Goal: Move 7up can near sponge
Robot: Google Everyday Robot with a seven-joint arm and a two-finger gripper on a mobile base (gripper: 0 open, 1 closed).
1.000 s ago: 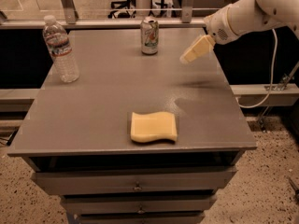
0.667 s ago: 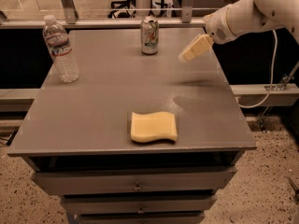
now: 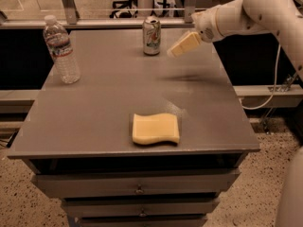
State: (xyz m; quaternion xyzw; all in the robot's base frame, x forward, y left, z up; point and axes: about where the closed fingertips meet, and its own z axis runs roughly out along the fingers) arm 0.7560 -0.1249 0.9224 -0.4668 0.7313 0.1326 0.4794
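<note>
The 7up can (image 3: 151, 36) stands upright at the back middle of the grey table (image 3: 99, 108). It is silvery-white with a green label and a silver top. The pale yellow sponge (image 3: 155, 128) lies flat near the table's front edge, well in front of the can. My gripper (image 3: 176, 51) hangs above the table just right of the can, apart from it, at about the can's height. Its pale fingers point down and left toward the can.
A clear plastic water bottle (image 3: 61, 49) stands upright at the back left of the table. A metal rail (image 3: 94, 23) runs behind the table's back edge. Drawers (image 3: 137, 186) sit under the tabletop. A cable (image 3: 270, 89) hangs at the right.
My gripper has moved left, closer to the can. The can, sponge and bottle have not moved.
</note>
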